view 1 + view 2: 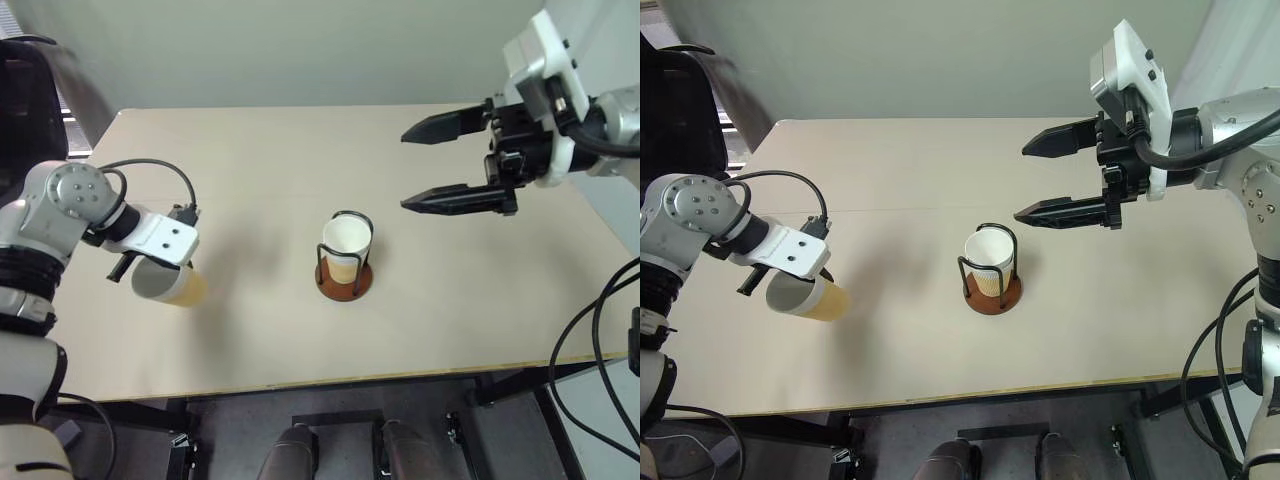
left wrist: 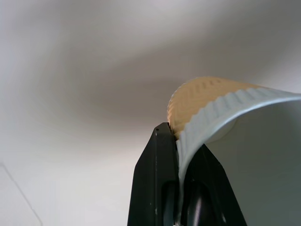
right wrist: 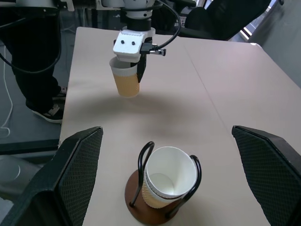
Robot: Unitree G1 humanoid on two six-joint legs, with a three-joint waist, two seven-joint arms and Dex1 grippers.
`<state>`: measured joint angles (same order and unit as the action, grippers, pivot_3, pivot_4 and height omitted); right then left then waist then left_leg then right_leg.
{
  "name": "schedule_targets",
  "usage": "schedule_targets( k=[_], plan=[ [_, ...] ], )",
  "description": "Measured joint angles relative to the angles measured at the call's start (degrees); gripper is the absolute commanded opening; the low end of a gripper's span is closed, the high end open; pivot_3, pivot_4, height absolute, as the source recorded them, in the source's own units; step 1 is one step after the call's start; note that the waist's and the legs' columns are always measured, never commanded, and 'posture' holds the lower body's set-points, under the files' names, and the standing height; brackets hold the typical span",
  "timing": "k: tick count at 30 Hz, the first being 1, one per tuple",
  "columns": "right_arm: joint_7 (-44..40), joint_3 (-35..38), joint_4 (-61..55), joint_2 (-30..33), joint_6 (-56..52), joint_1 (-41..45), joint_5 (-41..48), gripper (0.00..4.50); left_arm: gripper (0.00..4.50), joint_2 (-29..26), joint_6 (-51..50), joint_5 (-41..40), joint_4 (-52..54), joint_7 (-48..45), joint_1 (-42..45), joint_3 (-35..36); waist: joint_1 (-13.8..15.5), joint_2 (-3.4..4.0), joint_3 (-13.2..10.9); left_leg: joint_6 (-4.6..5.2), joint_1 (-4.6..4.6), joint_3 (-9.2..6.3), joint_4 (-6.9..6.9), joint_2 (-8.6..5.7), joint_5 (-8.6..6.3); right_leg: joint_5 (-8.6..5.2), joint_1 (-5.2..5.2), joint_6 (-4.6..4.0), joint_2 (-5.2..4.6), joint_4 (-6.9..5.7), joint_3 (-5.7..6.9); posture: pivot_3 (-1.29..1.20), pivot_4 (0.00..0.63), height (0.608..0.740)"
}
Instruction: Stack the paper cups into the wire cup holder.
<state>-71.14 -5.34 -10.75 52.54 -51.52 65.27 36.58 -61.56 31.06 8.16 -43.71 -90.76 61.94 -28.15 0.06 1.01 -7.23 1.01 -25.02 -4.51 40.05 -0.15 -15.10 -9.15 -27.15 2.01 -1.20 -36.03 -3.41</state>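
On the pale tabletop [image 1: 260,160] stands the wire cup holder [image 1: 344,280], a round brown disc with thin black wire loops rising from it, and a paper cup [image 1: 346,248] already sits upright inside those loops, white mouth facing up. In the right wrist view its ribbed side looks doubled near the rim, though whether that is one cup or two nested I cannot tell. Well to the robot's left of the holder, the left gripper [image 1: 805,283] is pressed together on the rim of another cup [image 1: 808,297], one black finger [image 2: 157,181] outside the wall and the other inside, as the left wrist view shows up close. That cup hangs tilted, mouth toward the arm and tan bottom toward the holder, just above the tabletop with its shadow beneath it. The right gripper [image 1: 425,165] hovers above the tabletop beyond and to the right of the holder, its two fingers spread wide with nothing between them
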Motion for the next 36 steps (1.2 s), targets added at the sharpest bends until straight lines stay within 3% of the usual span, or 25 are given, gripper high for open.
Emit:
schedule_targets(
  k=[20, 36],
  plan=[
    [-3.1, 0.0, 3.3, 4.5, 3.1, 0.7, -4.1, 4.5, 0.05, 16.7, 3.4, -0.9, -13.2, 0.0, 21.5, -7.2, 0.1, 0.0, 0.0, 0.11, -0.14, 0.04, 0.01, 0.01, -0.07, 0.25, 0.0, 0.45, -0.06, 0.21, -0.05, 0.0, 0.15, 0.74],
    [-7.7, 0.0, 6.3, 10.1, 5.5, -0.5, -7.5, 4.5, 0.05, 26.6, 0.6, -11.5, -18.3, -0.1, 38.2, -13.4, 0.4, 0.04, 0.0, 0.22, -0.6, 0.18, 0.08, 0.1, -0.09, 0.52, -0.19, 1.09, -0.05, 0.69, 0.03, 0.0, 0.15, 0.74]
  ],
)
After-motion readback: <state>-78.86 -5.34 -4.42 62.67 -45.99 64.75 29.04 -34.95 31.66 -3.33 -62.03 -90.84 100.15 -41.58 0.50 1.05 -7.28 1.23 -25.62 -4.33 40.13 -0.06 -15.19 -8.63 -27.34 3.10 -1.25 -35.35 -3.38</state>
